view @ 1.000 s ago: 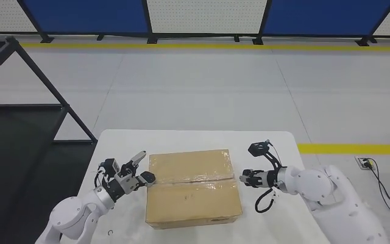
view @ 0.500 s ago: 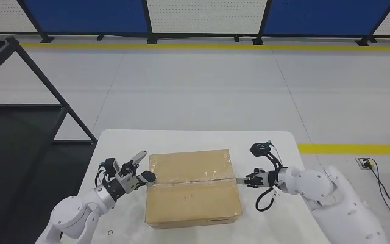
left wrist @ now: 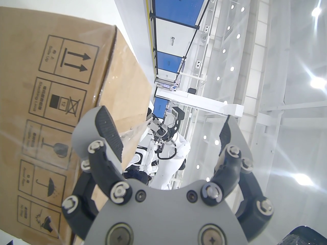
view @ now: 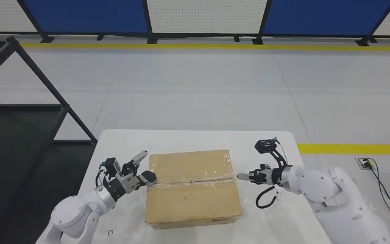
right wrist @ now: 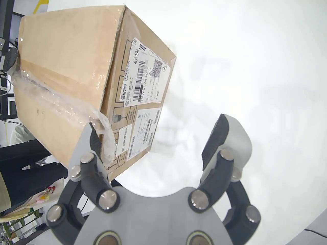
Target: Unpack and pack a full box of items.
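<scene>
Tape runs the box's long axis, arm to arm. Both sets apart: left jaws at one end, right jaws just beside the tape's loose end.

Industrial test hall: blue partition panels, yellow floor line, ceiling lights.

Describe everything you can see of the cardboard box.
The cardboard box is brown, closed and lies flat on the white table. Wrinkled clear tape seals its top seam. One end carries printed handling symbols, the other white shipping labels. The open left claw sits at the symbol end, the open right claw at the label end by the loose tape; contact cannot be told.
</scene>
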